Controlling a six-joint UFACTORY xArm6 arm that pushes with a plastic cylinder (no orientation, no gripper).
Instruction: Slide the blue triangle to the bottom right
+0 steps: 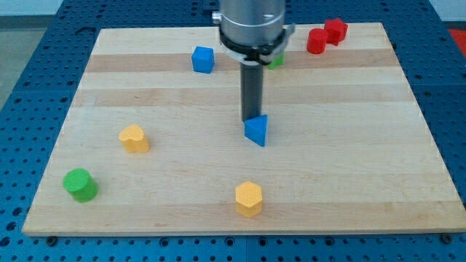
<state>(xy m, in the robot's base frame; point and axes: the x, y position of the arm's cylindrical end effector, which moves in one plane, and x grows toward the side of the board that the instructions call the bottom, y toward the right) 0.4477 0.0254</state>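
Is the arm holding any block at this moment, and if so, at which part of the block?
Nothing is held: my tip has no gripper. It only stands against the upper edge of the blue triangle.

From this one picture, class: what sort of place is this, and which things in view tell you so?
Probably a robotics lab bench: a wooden board lies on a blue perforated surface, small coloured blocks are scattered over it, and my tip touches the blue triangle.

A pale wooden board [145, 218], made of glued strips with visible grain, lies on a blue perforated table [29, 58] with a regular grid of holes. Light is even and soft, casting faint shadows.
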